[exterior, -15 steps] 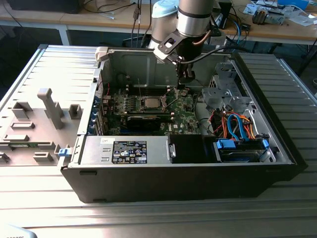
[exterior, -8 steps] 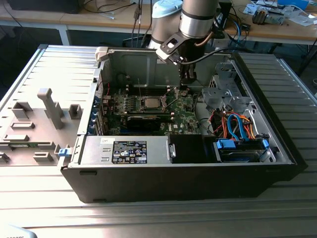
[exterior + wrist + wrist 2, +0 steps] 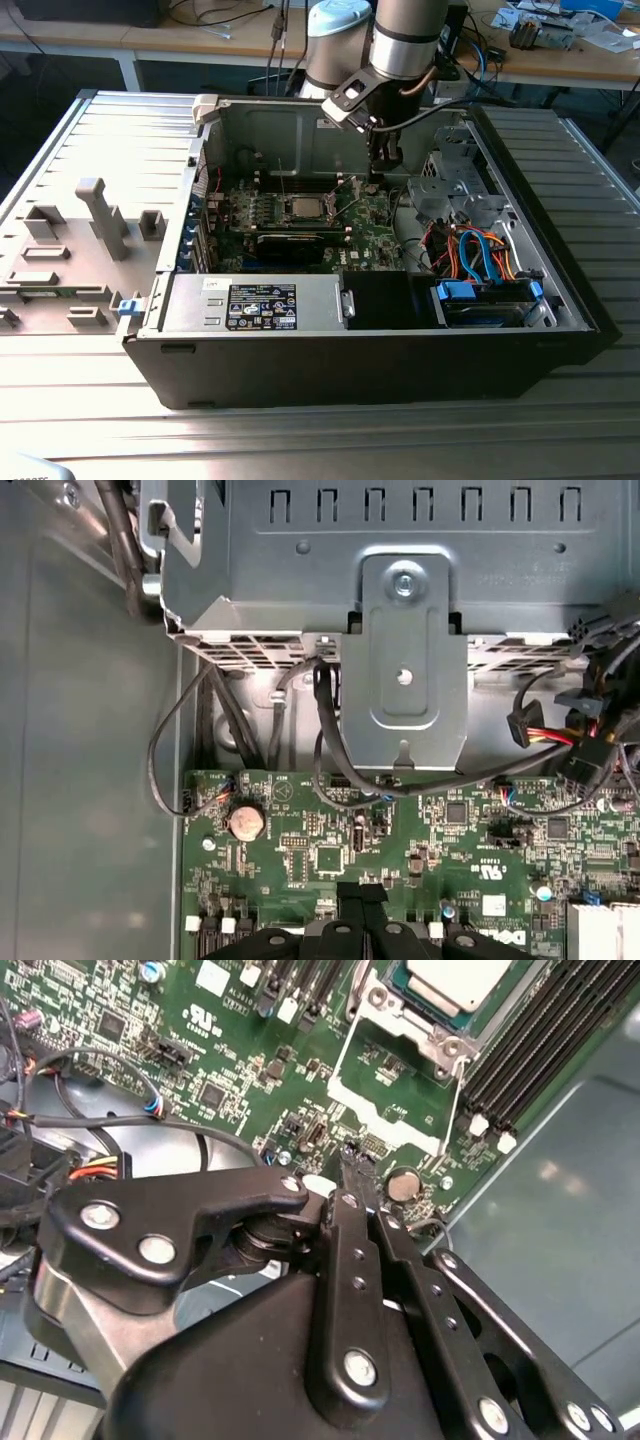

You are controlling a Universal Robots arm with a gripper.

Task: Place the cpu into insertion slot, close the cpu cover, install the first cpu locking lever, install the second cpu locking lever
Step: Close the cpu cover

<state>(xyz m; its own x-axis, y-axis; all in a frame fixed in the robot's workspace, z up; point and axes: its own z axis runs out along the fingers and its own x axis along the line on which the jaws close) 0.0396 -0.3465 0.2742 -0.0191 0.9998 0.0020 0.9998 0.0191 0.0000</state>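
Cpu: seated metal top up in the insertion slot on the green board. Cpu cover: swung open off the slot, leaving the chip exposed. Hand: fingers pressed together, gripping nothing, tip just beside the cover's free edge, seemingly poised to push it.

Open computer case on ribbed grey surface. Inside: green circuit board bearing silvery cpu; labelled power supply; blue drive caddy. Claw poised over board, at the exterior view's right of cpu.
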